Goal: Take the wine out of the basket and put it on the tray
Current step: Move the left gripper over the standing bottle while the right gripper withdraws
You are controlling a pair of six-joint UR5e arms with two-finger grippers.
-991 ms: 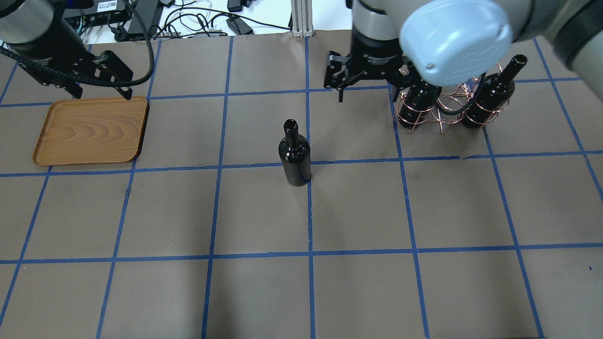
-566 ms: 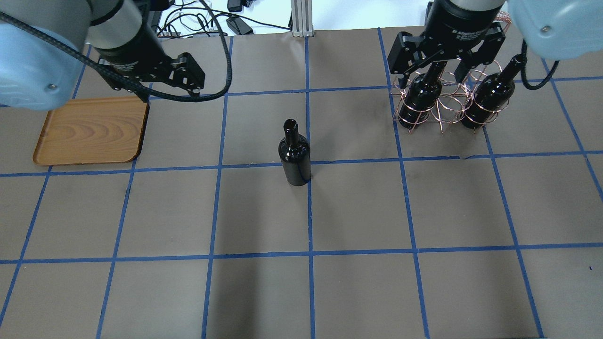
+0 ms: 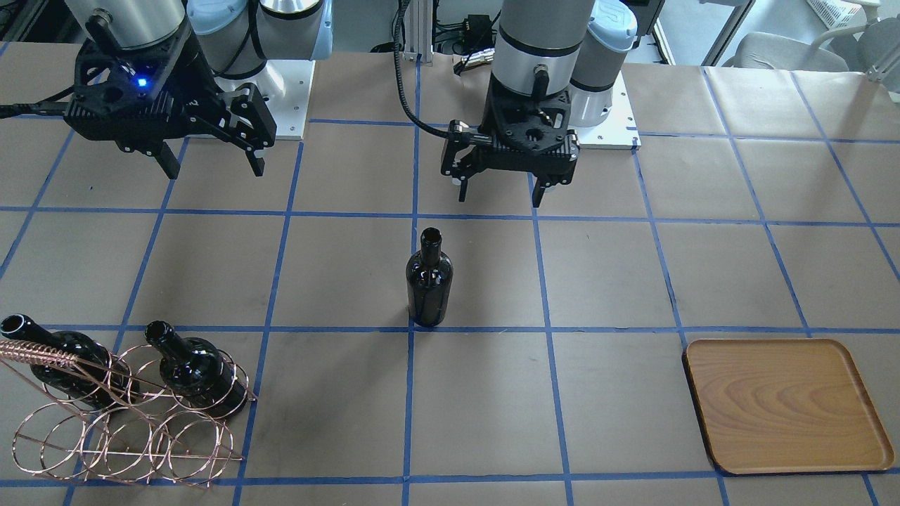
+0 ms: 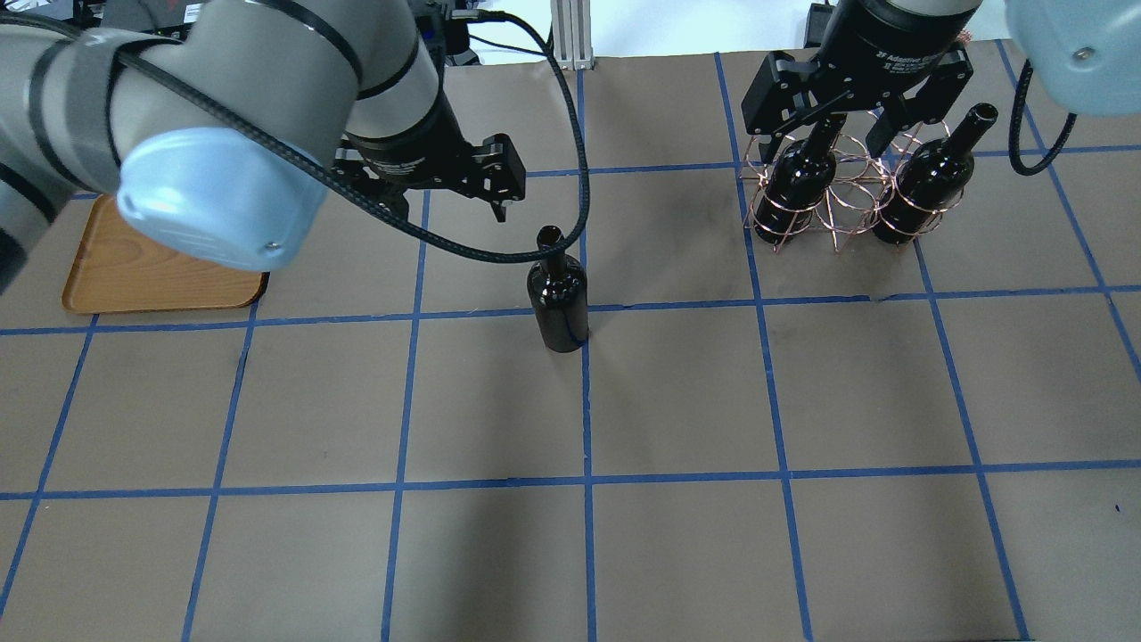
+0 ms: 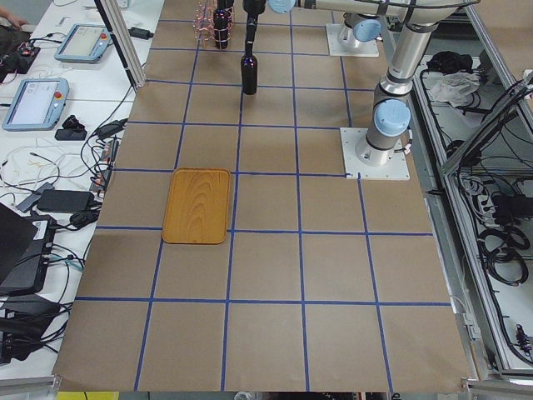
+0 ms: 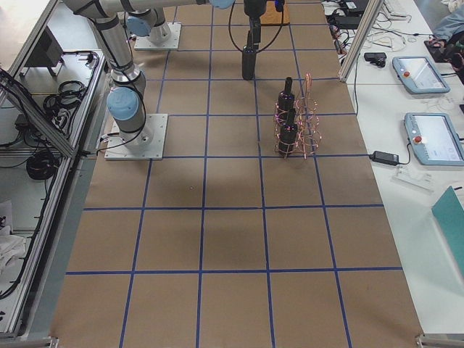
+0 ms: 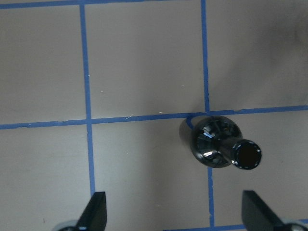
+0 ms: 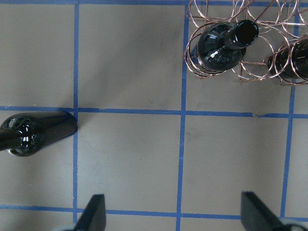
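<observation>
Overhead exterior shows me one glossy dark glass wine bottle [image 4: 557, 299] out of the copper wire basket [image 4: 838, 192], standing mid desk [image 4: 677, 401]; the brown wooden tray [image 4: 160, 281] by the left edge awaits it. Left pincer [image 3: 500, 199] and right pincer [image 3: 215, 171] both gape.

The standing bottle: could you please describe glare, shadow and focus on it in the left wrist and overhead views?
Left wrist view: bottle sharp, with small white glints on its shoulder. Overhead view: faint sheen on the shoulder, a cable crossing its neck, broad soft shadows on the table around it.
</observation>
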